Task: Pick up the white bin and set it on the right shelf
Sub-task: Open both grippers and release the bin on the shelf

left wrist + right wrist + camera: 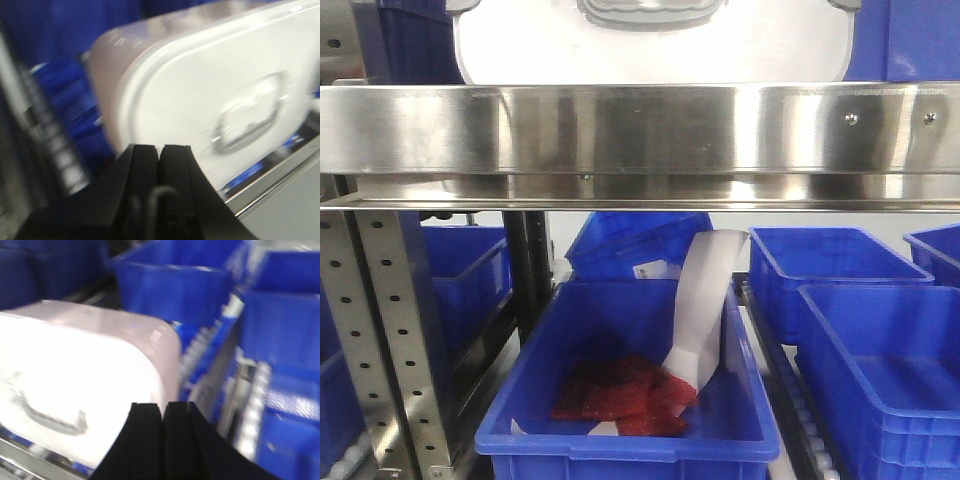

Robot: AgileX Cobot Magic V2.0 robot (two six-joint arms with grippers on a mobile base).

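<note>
Smooth, rigid off-white plastic, the white bin (pixel 650 45) sits on the right shelf (pixel 640 130) behind its steel rail, probably bulky and slippery, best clamped by both end walls; left gripper (pixel 160 152) and right gripper (pixel 164 410) are closed, empty.

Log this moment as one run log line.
white bin: on right shelf | left gripper: shut, empty | right gripper: shut, empty

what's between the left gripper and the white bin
Nothing shows between them in the left wrist view: the left gripper, fingers together, sits just before the white bin.
</note>
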